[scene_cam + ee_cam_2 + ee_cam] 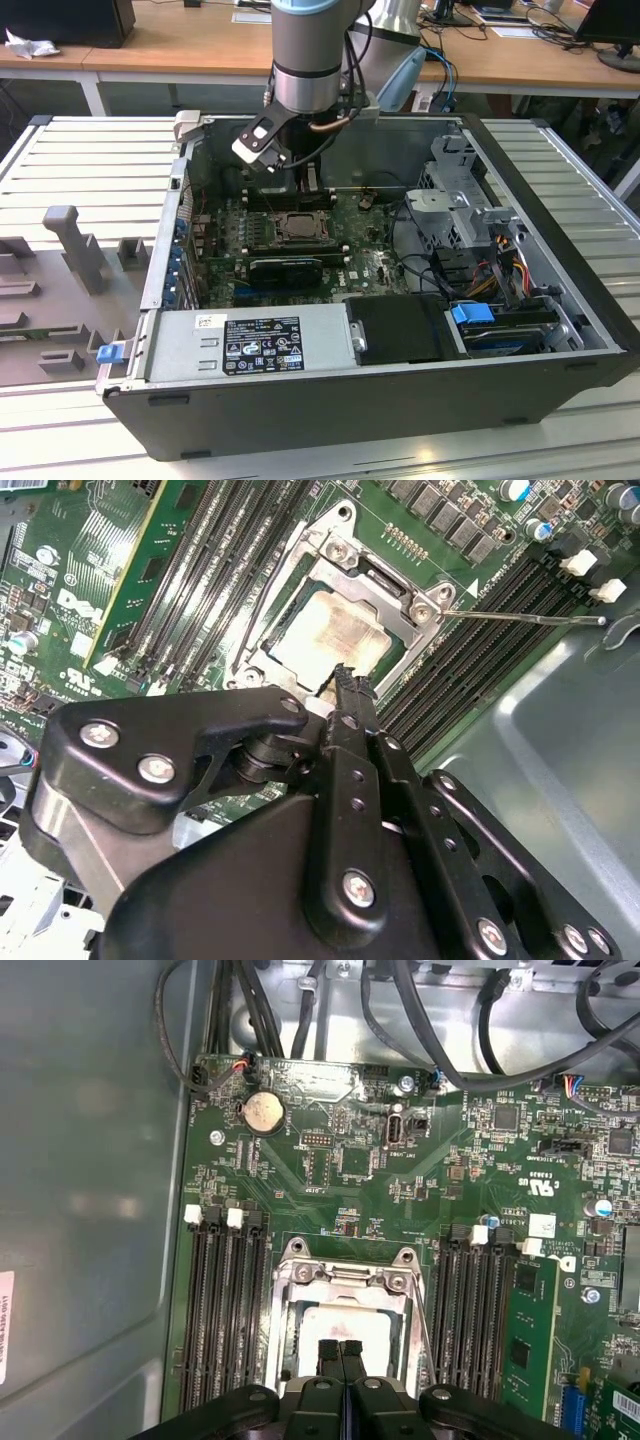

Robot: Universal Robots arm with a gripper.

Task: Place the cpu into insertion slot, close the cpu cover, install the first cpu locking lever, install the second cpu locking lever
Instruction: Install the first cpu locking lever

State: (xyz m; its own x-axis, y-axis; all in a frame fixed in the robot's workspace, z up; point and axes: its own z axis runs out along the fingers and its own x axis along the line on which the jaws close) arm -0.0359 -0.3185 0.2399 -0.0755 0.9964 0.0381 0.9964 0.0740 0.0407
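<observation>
Black metal, shut tight: my fingers [340, 1350] are pressed tip to tip with no gap between them, and they hold nothing. In both wrist views their tips [345, 680] hang over the near edge of the cpu [335, 630], a flat square chip with a dull silver-grey metal top. I cannot tell whether they touch it or sit just above it.

The cpu [345, 1320] lies seated in the insertion slot [298, 226], a small square black socket ringed by silver metal. The slot is set in the green circuit board [300, 1190], between two banks of long black memory slots [225, 1310]. The top of the cpu looks smudged and matt, with paler patches across it.

The cpu cover [345, 1278], a thin square silver metal frame with a large square window, lies down flat around the chip, and the chip's top shows through the window. In the second wrist view a thin silver wire lever [520, 615] runs from one corner of the cover [380, 580] out across the memory slots, towards the grey wall of the case.

In the exterior view my grey arm [305, 60] reaches down into the open black computer case [380, 410]. The case lies on its side on the ribbed grey metal desk [90, 150].
</observation>
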